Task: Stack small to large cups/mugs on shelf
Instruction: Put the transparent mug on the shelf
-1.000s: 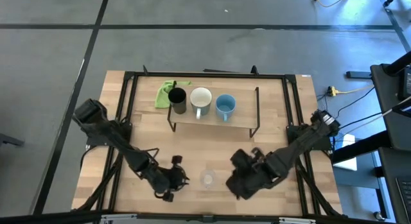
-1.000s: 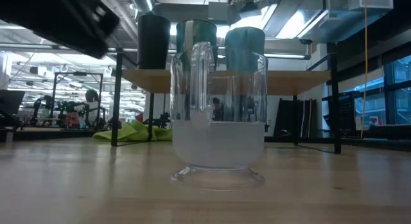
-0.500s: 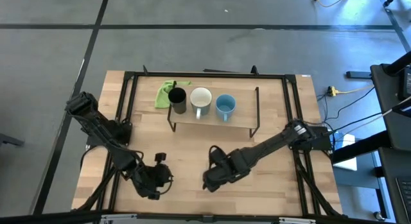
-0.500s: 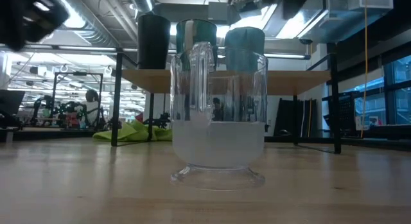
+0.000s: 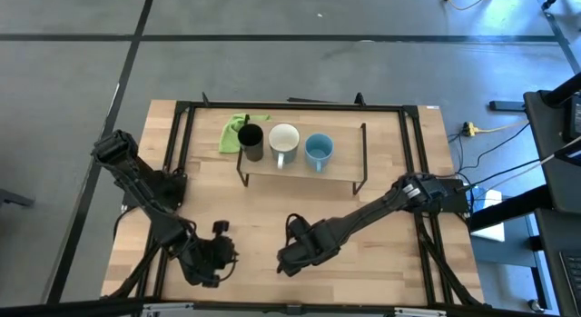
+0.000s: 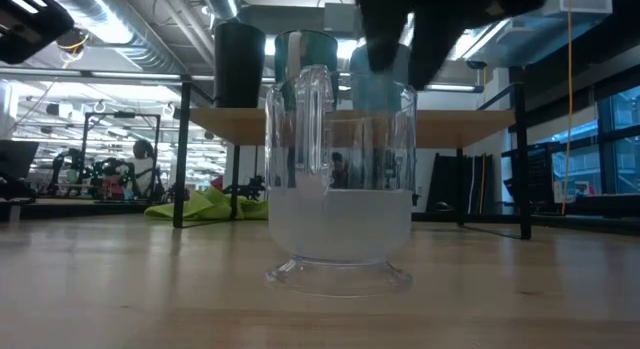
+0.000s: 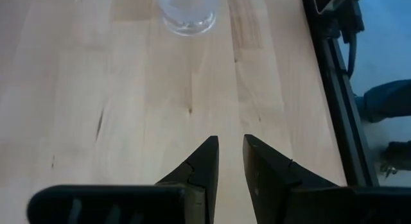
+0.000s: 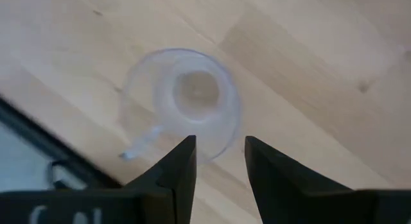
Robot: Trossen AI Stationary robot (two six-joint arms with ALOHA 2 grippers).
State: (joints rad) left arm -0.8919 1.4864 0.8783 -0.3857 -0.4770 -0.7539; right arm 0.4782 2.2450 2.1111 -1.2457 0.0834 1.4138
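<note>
The clear cup (image 6: 340, 189) stands upright on its foot near the table's near edge, its handle (image 8: 138, 147) sticking out to one side. My right gripper (image 8: 218, 153) is open and hovers just above the cup (image 8: 183, 99), fingers pointing down; in the high view it (image 5: 295, 253) hides the cup. My left gripper (image 7: 230, 147), open by a narrow gap, waits to the cup's left (image 5: 213, 258), with the cup (image 7: 187, 9) ahead of it. On the shelf (image 5: 345, 172) stand the black cup (image 5: 251, 140), white mug (image 5: 284, 140) and light blue mug (image 5: 319, 151).
A green cloth (image 5: 238, 131) lies on the table behind the shelf's left end. The black frame (image 5: 413, 172) runs around the tabletop. Bare wood (image 5: 363, 226) lies between the shelf and the near edge. A person's leg (image 7: 385, 102) shows beyond the table.
My right gripper has swung toward the table's left and now stands over the clear cup. My left gripper has drawn away from the cup toward the table's left. The cup has stayed in place.
</note>
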